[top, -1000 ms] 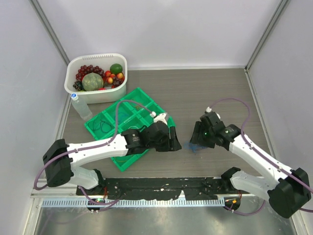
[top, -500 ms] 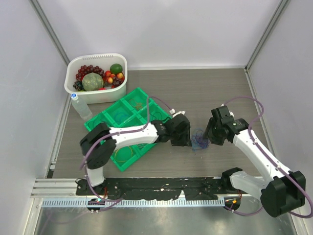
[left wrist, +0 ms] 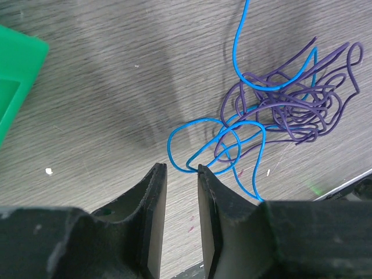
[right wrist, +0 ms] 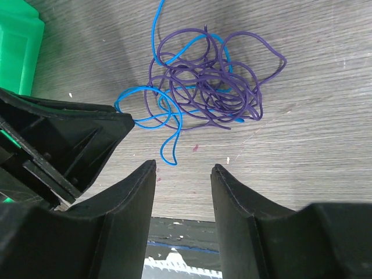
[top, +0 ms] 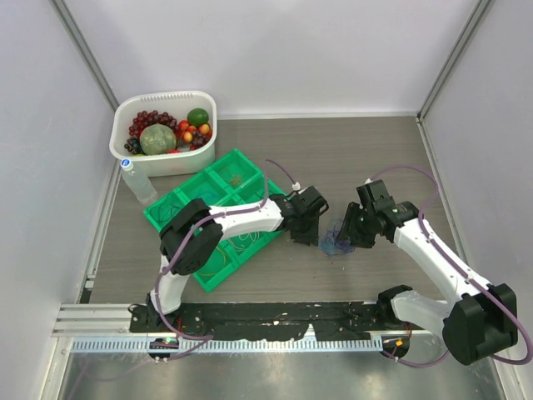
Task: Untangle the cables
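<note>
Wood-grain surface (top: 375,158), green tray (top: 250,164) at left. Cables (right wrist: 209,81): purple knot laced with blue strand, lying on surface between both arms, clear of tray. Right claw (right wrist: 183,165) near knot, jaws wide apart, nothing between. Left claw (left wrist: 182,168) nearer: jaws narrowly apart, bend of blue loop (left wrist: 170,144) at one fingertip, possibly touching, not clamped. Tangle stretches from left claw's tip ahead and rightward.
</note>
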Available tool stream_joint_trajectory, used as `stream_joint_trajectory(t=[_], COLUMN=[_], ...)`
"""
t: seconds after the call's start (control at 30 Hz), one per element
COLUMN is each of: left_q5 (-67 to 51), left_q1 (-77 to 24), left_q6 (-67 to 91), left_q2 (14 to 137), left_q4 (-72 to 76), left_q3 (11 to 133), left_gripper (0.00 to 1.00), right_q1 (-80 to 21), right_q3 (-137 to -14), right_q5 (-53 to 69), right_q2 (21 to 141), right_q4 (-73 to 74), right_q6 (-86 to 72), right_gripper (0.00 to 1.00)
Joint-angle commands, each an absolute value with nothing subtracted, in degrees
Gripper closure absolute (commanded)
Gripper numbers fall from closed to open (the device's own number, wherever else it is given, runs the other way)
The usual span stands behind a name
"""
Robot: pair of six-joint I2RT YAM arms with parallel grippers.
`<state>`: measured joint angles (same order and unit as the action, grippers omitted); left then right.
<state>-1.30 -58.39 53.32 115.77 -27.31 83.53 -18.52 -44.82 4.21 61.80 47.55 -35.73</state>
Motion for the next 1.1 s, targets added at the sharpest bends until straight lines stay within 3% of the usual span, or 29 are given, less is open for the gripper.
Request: stream_joint_trajectory(t=[0.0,0.17,0.33,0.47,0.63,0.93,1.07], left_q5=[-3.60,-4.31,-4.48,-2.82,-1.50,2.72,3.43], left_q1=[-58.10,-58.10,-58.10,-57.92,-58.36,-63.19,-66.17], left_q6=[51.50,51.50,52.20,51.77,48.79,49.92,48.25], left_q2=[116.37,116.63,118.30,119.26,118.49,99.95,95.20], left_q4=[-27.16,-24.79,-25.67,-26.36,-32.24,-29.00,-32.86], left_q3=[85.78,85.87,87.19,88.06,92.37,81.49,82.52], left_gripper=[0.69,0.55,0.55,0.65,0.99,1.00,1.00], right_q1=[-18.37,-18.37,-18.37,-18.37,-18.46,-18.81,-19.16], right_q3=[-43.69,-43.77,-44.30,-43.69,-42.54,-40.61,-40.43], right_q5=[6.67,8.17,8.18,8.17,10.98,15.64,14.94], right_q2=[62.40,63.89,64.07,64.42,66.18,73.29,77.51], right_q4=[45.00,44.74,45.00,44.30,42.28,35.60,34.11], right_q6=[-33.93,-33.57,-33.14,-33.05,-32.70,-34.01,-34.28], right_gripper=[0.52,0.52,0.52,0.52,0.53,0.62,0.62])
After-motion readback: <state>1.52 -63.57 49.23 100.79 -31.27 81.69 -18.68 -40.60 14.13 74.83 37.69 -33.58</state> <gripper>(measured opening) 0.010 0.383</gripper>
